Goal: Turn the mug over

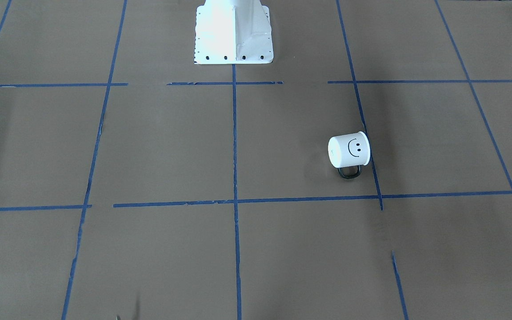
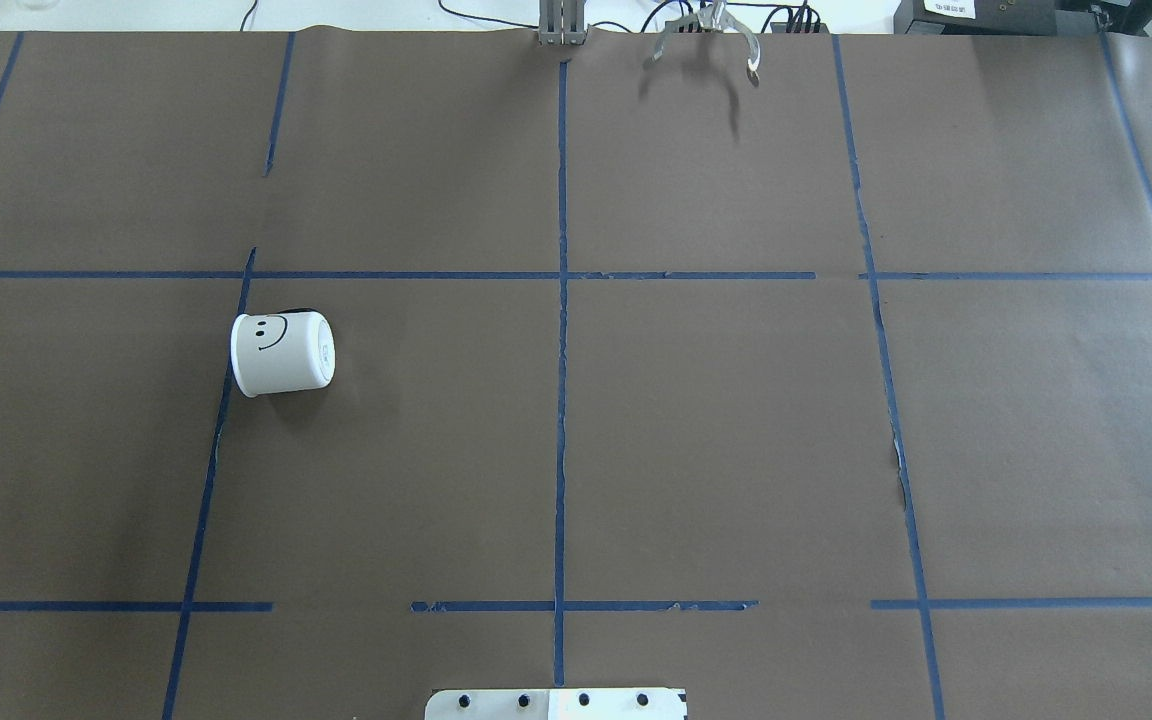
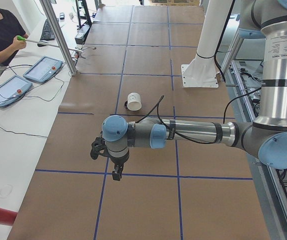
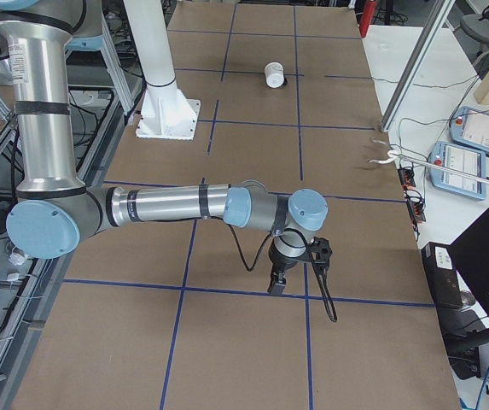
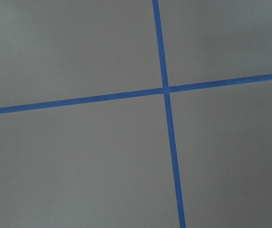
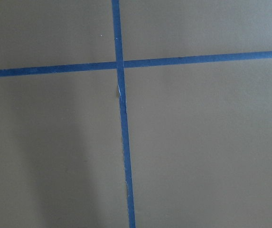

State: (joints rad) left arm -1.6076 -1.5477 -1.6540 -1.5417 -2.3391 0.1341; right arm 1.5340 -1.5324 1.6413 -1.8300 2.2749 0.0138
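The mug [image 1: 348, 151] lay on its side, far from the left gripper [image 3: 115, 172] and right gripper [image 4: 276, 286], so nothing had stood it up yet. I could not tell whether either gripper was apart or together.

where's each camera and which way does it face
Front-facing: across the table, faces white robot pedestal; small white smiley mug with black handle lies sideways.
Overhead: behind robot, looking down; pedestal edge, same mug.
Exterior left: left table end; left arm near.
Exterior right: opposite end; right arm near.
Left wrist: down at brown paper, blue tape cross; no fingers.
Right wrist: same.
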